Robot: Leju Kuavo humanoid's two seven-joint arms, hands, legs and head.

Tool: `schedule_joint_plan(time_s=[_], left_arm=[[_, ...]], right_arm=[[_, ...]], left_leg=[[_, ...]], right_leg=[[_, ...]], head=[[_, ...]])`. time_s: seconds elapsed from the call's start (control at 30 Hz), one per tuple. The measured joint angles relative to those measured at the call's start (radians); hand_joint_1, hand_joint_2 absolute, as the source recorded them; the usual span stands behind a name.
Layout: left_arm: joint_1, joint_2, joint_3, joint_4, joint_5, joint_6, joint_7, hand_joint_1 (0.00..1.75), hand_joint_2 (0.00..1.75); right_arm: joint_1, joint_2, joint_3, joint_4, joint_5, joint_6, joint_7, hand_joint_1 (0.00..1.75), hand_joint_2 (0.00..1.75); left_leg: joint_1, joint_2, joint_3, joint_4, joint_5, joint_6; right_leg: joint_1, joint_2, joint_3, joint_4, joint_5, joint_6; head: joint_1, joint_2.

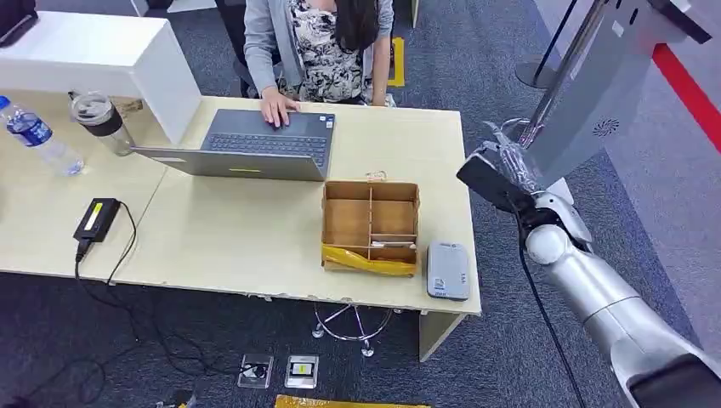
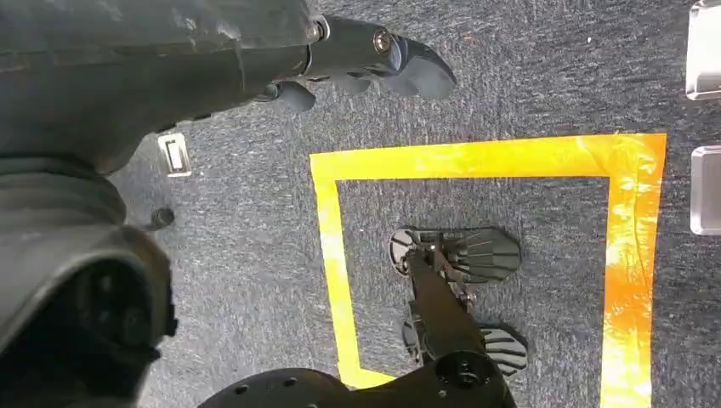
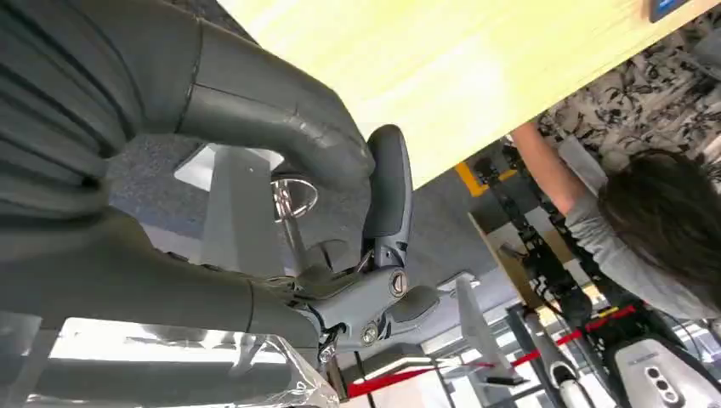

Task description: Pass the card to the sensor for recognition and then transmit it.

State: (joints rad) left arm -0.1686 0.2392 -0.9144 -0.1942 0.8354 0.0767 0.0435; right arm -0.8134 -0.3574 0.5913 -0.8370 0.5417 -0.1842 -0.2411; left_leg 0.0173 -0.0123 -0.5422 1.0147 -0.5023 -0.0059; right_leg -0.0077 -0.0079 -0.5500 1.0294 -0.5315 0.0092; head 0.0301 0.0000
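My right hand [image 1: 508,155] is raised off the table's right end, close against a tall slanted grey kiosk panel [image 1: 587,98]. It holds nothing and is wrapped in clear, shiny plastic [image 1: 503,144]. In the right wrist view the clear plastic [image 3: 195,370] lies along the outer side of the hand. A flat grey reader-like device [image 1: 448,270] lies on the table's near right corner, well below and left of the hand. My left hand [image 2: 374,59] hangs over the carpet, fingers loose, holding nothing.
A cardboard divider box [image 1: 371,225] with yellow tape stands beside the grey device. A person types on a laptop [image 1: 255,144] at the far side. A bottle [image 1: 38,136], a cup [image 1: 100,121] and a power brick [image 1: 96,218] sit at the left. Yellow floor tape [image 2: 476,161] marks a square.
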Motion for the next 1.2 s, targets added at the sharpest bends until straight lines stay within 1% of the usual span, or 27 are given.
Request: schedule_joint_plan(time_s=[0.03, 0.07, 0.1, 0.2, 0.33, 0.37, 0.5, 0.97, 1.0, 1.03, 1.07, 1.13, 1.2], left_arm=[[0.0, 0.0, 0.0, 0.0, 0.001, 0.0, 0.0, 0.0, 0.0], [0.0, 0.0, 0.0, 0.0, 0.001, 0.001, 0.0, 0.0, 0.0], [0.0, 0.0, 0.0, 0.0, 0.001, 0.002, -0.001, 0.0, 0.0], [0.001, 0.0, 0.0, 0.0, 0.002, 0.006, -0.002, 0.0, 0.0], [0.002, 0.0, 0.0, 0.0, 0.002, 0.01, -0.002, 0.0, 0.0], [0.002, 0.0, 0.0, 0.0, 0.002, 0.01, -0.002, 0.0, 0.0], [0.001, 0.0, 0.0, 0.0, 0.002, 0.011, -0.002, 0.0, 0.0], [0.0, -0.002, -0.001, 0.0, -0.005, 0.011, -0.002, 0.0, 0.0], [0.0, -0.002, -0.002, 0.0, -0.005, 0.011, -0.002, 0.0, 0.0], [-0.001, -0.002, -0.003, 0.0, -0.005, 0.011, -0.002, 0.0, 0.0], [-0.001, -0.002, -0.007, 0.0, -0.005, 0.012, -0.002, 0.0, 0.0], [-0.001, -0.002, -0.011, 0.0, -0.005, 0.012, -0.002, 0.0, 0.0], [-0.001, -0.002, -0.017, 0.0, -0.001, 0.011, -0.002, 0.0, 0.0]], right_arm=[[0.001, -0.001, -0.002, -0.006, 0.004, 0.002, 0.003, 0.0, 1.75], [0.001, -0.003, -0.003, -0.01, 0.006, 0.002, 0.005, 0.0, 1.75], [0.003, -0.005, -0.009, -0.016, 0.009, -0.003, 0.007, 0.0, 0.0], [0.006, -0.005, -0.015, -0.018, 0.016, -0.027, 0.008, 0.0, 0.0], [0.011, -0.005, -0.025, -0.027, 0.018, -0.015, 0.02, 0.0, 0.0], [0.011, -0.005, -0.025, -0.028, 0.019, -0.014, 0.021, 0.0, 1.75], [0.011, -0.005, -0.026, -0.029, 0.027, -0.005, 0.023, 0.0, 1.75], [0.023, -0.007, -0.029, -0.037, 0.063, -0.018, 0.026, 0.0, 1.75], [0.023, -0.007, -0.029, -0.041, 0.063, -0.018, 0.026, 1.5, 1.75], [0.023, -0.007, -0.029, -0.043, 0.063, -0.018, 0.026, 1.5, 1.75], [0.023, -0.007, -0.029, -0.043, 0.063, -0.017, 0.026, 1.75, 1.75], [0.024, -0.007, -0.029, -0.048, 0.063, -0.014, 0.027, 1.75, 1.75], [0.024, -0.007, -0.028, -0.052, 0.039, 0.007, 0.02, 1.75, 1.75]], left_leg=[[0.0, 0.0, 0.0, 0.0, 0.0, 0.0], [0.0, 0.0, 0.0, 0.0, 0.0, 0.0], [0.0, 0.0, 0.0, 0.0, 0.0, 0.0], [0.0, 0.0, 0.0, 0.0, 0.0, 0.0], [0.0, 0.0, 0.0, 0.0, 0.0, 0.0], [0.0, 0.0, 0.0, 0.0, 0.0, 0.0], [0.0, 0.0, 0.0, 0.0, 0.0, 0.0], [0.0, 0.0, 0.0, 0.0, 0.0, 0.0], [0.0, 0.0, 0.0, 0.0, 0.0, 0.0], [0.0, 0.001, 0.0, 0.0, 0.0, 0.0], [0.0, 0.0, 0.0, 0.0, 0.0, 0.0], [0.0, 0.001, 0.0, 0.0, 0.0, 0.0], [0.0, 0.001, 0.0, 0.0, 0.0, 0.0]], right_leg=[[0.0, 0.0, 0.0, 0.0, 0.0, 0.0], [0.0, 0.0, 0.0, 0.0, 0.0, 0.0], [0.0, 0.0, 0.0, 0.0, 0.0, 0.0], [0.0, 0.0, 0.0, 0.0, 0.0, 0.0], [0.0, 0.0, 0.0, 0.0, 0.0, 0.0], [0.0, 0.0, 0.0, 0.0, 0.0, 0.0], [0.0, 0.0, 0.0, 0.0, 0.0, 0.0], [0.0, 0.0, 0.0, 0.0, 0.0, 0.0], [0.0, 0.0, 0.0, 0.0, 0.0, 0.0], [0.0, 0.0, 0.0, 0.0, 0.0, 0.0], [0.0, 0.0, 0.0, 0.0, 0.0, 0.0], [0.0, 0.0, 0.0, 0.0, 0.0, 0.0], [0.0, 0.0, 0.0, 0.0, 0.0, 0.0]], head=[[0.0, 0.0], [0.0, 0.0], [0.0, 0.0], [0.0, 0.0], [0.0, 0.0], [0.0, 0.0], [0.0, 0.0], [0.0, 0.0], [0.0, 0.0], [0.0, 0.0], [0.0, 0.0], [0.0, 0.0], [0.0, 0.0]])
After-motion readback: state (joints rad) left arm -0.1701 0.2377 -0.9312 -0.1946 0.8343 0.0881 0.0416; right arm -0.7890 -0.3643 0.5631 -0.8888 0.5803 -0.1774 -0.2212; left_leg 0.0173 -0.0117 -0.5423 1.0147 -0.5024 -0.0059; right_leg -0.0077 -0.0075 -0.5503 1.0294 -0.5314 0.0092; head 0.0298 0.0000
